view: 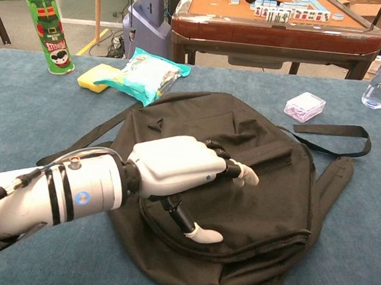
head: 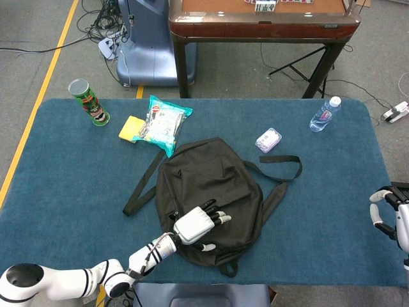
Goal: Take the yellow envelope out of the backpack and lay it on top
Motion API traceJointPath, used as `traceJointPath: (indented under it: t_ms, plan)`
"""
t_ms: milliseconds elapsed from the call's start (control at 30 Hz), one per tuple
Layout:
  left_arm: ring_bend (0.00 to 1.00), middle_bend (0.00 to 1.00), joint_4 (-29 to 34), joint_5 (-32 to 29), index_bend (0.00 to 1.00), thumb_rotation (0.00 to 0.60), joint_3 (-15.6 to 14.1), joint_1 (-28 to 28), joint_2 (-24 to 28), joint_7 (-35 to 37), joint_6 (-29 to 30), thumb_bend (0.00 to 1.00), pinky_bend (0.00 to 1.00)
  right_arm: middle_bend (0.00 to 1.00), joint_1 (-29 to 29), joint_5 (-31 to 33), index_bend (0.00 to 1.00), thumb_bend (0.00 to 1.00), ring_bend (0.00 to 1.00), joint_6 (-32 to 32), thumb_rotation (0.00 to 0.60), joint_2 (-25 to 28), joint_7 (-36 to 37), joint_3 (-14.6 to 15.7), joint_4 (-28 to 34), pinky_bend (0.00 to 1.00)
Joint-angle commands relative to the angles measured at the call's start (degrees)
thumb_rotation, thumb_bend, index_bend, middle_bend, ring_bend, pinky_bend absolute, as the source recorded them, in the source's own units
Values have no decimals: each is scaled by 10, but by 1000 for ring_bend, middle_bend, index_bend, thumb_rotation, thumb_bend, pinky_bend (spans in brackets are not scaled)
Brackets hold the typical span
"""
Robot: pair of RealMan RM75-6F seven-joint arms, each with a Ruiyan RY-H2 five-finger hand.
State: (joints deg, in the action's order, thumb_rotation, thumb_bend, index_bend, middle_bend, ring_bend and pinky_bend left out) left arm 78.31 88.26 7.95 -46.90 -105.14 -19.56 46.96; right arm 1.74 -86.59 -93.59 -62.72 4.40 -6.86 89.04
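Observation:
A black backpack (head: 211, 192) lies flat in the middle of the blue table, front pocket up, and looks unzipped; the chest view shows the backpack (view: 267, 176) close up. No yellow envelope shows; it is hidden if inside. My left hand (head: 195, 226) hovers over the lower front of the bag, fingers spread and holding nothing; in the chest view the left hand (view: 178, 168) reaches across the front pocket. My right hand (head: 390, 217) sits at the table's right edge, partly cut off, fingers curled with nothing in them.
A green chip can (head: 89, 102), a yellow sponge (head: 131, 128) and a teal snack bag (head: 165, 123) lie at the back left. A small clear box (head: 268, 139) and a water bottle (head: 324, 115) stand at the back right. Backpack straps (head: 281, 167) trail right.

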Motion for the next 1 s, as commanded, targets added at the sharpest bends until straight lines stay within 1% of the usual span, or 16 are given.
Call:
traceJointPath:
  t_ms: [33, 167, 233, 367, 467, 533, 633, 767, 833, 933, 1000]
  plan:
    - [151, 214, -16, -10, 245, 597, 1, -6, -17, -6, 6, 255, 61, 420, -1, 0, 490, 412, 458, -1, 600, 0, 1, 0, 0, 578]
    - [167, 217, -39, -15, 311, 600, 4, -10, -40, -9, 19, 255, 61, 420, -4, -1, 490, 413, 458, -5, 600, 0, 1, 0, 1, 578]
    - [192, 242, -53, -16, 351, 600, 7, -10, -53, -4, 32, 255, 61, 420, -6, 0, 490, 413, 458, -7, 600, 1, 1, 0, 2, 578]
    - [275, 352, -75, -18, 490, 600, 20, -13, -69, 5, 57, 254, 61, 420, -8, 0, 490, 412, 458, -10, 600, 2, 1, -1, 5, 578]
    - [330, 423, -89, -20, 564, 600, 31, -13, -80, 12, 81, 256, 61, 421, -9, -2, 490, 412, 458, -11, 600, 2, 1, -1, 6, 579]
    - [381, 494, -99, -24, 635, 600, 39, -12, -89, 20, 97, 261, 61, 420, -9, -4, 490, 413, 458, -13, 600, 2, 2, -2, 6, 579]
    - [402, 526, -111, -27, 676, 600, 44, -13, -94, 22, 108, 276, 61, 420, -10, -6, 490, 413, 458, -14, 600, 3, 3, -2, 7, 579]
    - [430, 560, -118, -32, 695, 600, 50, -10, -94, 25, 127, 386, 61, 420, -10, -9, 490, 413, 458, -16, 600, 4, 4, -2, 8, 578]
    - [436, 575, -116, -37, 707, 600, 51, -8, -89, 26, 129, 487, 61, 421, -10, -11, 490, 412, 458, -17, 600, 4, 7, -3, 8, 579]
    - [437, 582, -103, -45, 712, 600, 45, -4, -78, 24, 124, 594, 61, 421, -9, -12, 490, 413, 458, -17, 600, 2, 9, -3, 6, 579]
    - [437, 583, -93, -49, 713, 600, 37, -1, -71, 21, 119, 634, 61, 421, -9, -12, 490, 412, 458, -16, 600, 1, 10, -3, 5, 579]
